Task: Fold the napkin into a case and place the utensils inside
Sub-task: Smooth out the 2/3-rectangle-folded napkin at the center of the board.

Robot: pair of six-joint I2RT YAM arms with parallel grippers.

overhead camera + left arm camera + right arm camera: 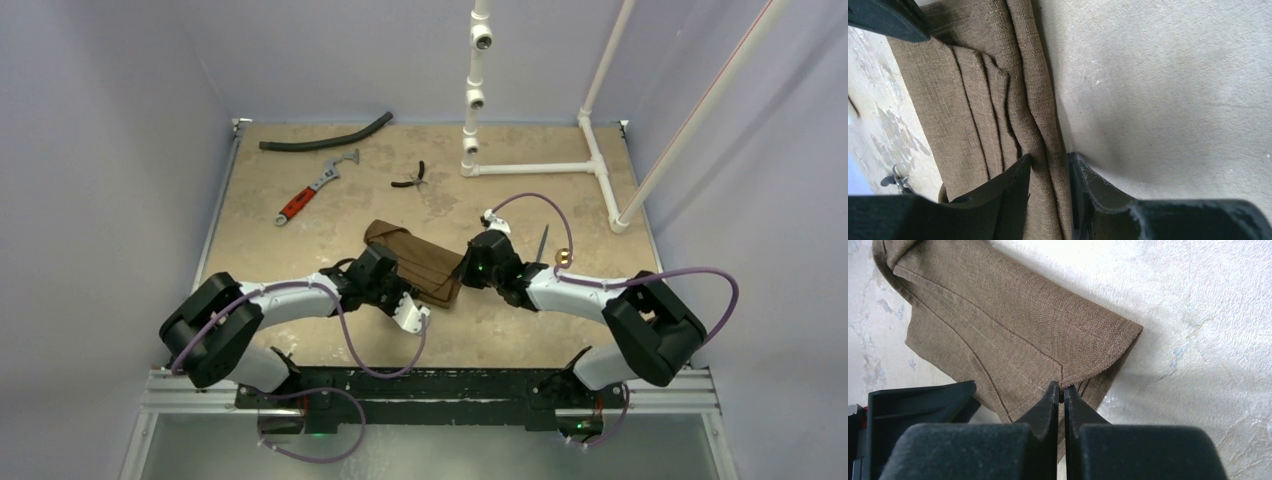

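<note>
The dark-brown napkin lies folded into a narrow pleated strip at the middle of the table. My left gripper is at its left side. In the left wrist view the left gripper is part open around a fold along the edge of the napkin. My right gripper is at the napkin's right end. In the right wrist view the right gripper pinches the hem of the napkin. A dark thin utensil lies right of the right wrist, a small round piece beside it. No blue spoon bowl shows.
A black hose lies at the far left. A red-handled wrench and small black pliers lie behind the napkin. A white pipe frame stands at the far right.
</note>
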